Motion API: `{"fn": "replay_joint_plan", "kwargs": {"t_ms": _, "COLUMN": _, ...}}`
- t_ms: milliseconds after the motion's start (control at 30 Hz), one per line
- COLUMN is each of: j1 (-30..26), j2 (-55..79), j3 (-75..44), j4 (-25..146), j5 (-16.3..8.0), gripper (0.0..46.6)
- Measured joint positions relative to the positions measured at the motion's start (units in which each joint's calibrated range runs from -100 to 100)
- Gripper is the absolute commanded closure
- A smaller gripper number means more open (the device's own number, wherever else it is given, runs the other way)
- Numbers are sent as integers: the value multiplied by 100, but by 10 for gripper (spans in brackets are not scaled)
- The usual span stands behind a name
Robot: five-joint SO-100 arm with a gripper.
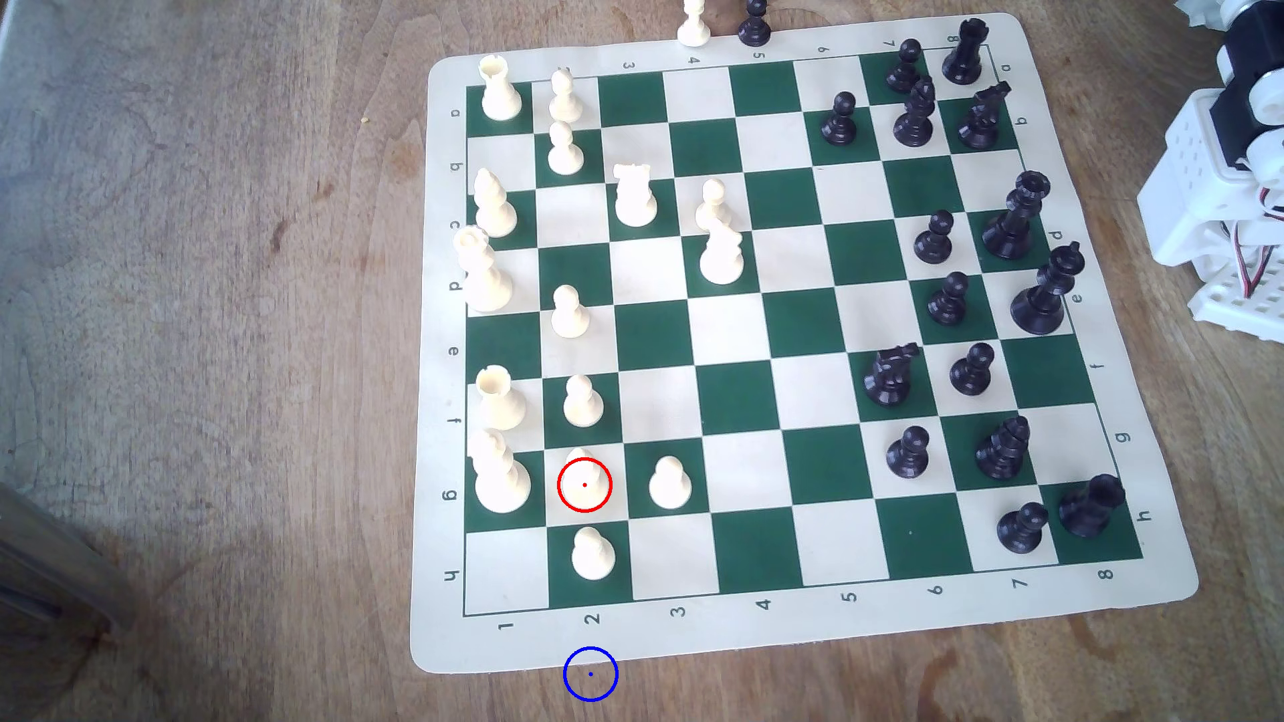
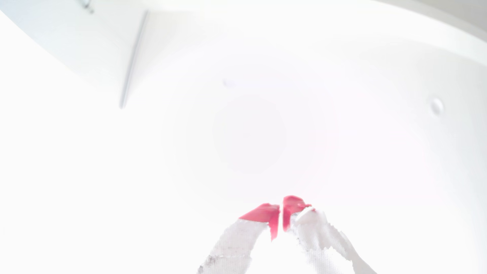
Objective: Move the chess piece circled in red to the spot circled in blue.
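The chess piece circled in red (image 1: 582, 479) is a cream-white bishop standing on a light square of the g row, between the white king and a white pawn (image 1: 669, 482). The spot circled in blue (image 1: 590, 673) lies on brown wood just off the mat's near edge, below column 2. My gripper (image 2: 281, 210) has white fingers with red tips (image 2: 263, 213) pressed together with nothing between them, pointing at a washed-out white background. Part of the white arm (image 1: 1223, 173) stands folded at the exterior view's right, far from the bishop.
The green and cream chess mat (image 1: 764, 625) holds several white pieces on the exterior view's left and black ones on its right. A white pawn (image 1: 593, 553) stands between the circled bishop and the blue ring. Two pieces stand off the mat's far edge.
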Motion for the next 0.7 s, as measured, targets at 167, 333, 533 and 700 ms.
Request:
{"fn": "replay_joint_plan", "kwargs": {"t_ms": 167, "j1": 0, "j2": 0, "j3": 0, "j4": -16, "j5": 0, "gripper": 464}}
{"fn": "replay_joint_plan", "kwargs": {"t_ms": 333, "j1": 0, "j2": 0, "j3": 0, "j4": -16, "j5": 0, "gripper": 464}}
{"fn": "replay_joint_plan", "kwargs": {"t_ms": 533, "j1": 0, "j2": 0, "j3": 0, "j4": -16, "j5": 0, "gripper": 464}}
{"fn": "replay_joint_plan", "kwargs": {"t_ms": 700, "j1": 0, "j2": 0, "j3": 0, "j4": -16, "j5": 0, "gripper": 454}}
